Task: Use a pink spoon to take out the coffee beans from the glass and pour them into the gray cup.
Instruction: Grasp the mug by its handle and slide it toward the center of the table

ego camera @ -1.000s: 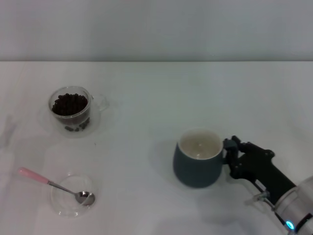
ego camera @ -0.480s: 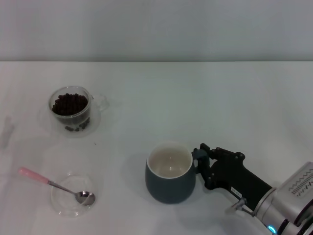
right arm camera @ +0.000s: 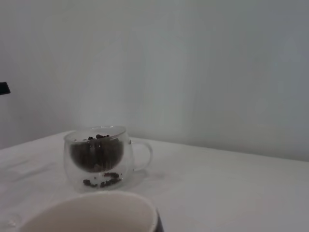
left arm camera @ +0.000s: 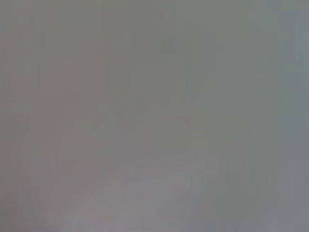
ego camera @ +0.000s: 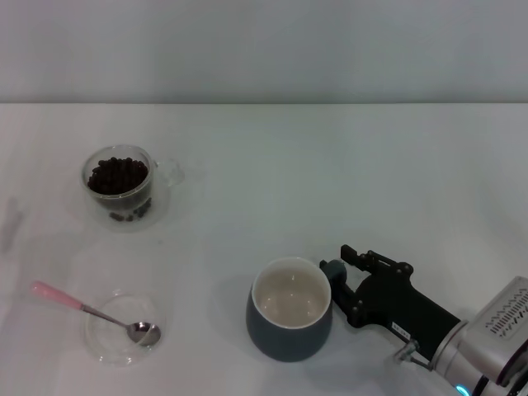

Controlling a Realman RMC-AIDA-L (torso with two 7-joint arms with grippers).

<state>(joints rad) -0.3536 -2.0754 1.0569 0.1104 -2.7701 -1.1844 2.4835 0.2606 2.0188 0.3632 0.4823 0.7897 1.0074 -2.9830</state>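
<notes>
Slate-gray cup lower centre, cream inside, right gripper opening around its handle, glass of coffee beans upper left, pink spoon lower left, bowl in clear dish, white table.

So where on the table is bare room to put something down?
The far right of the table is bare, beyond the gray cup and the right claw at its handle. The middle strip between the glass and the cup is also bare. Near left is taken only by the dish with the spoon.
</notes>
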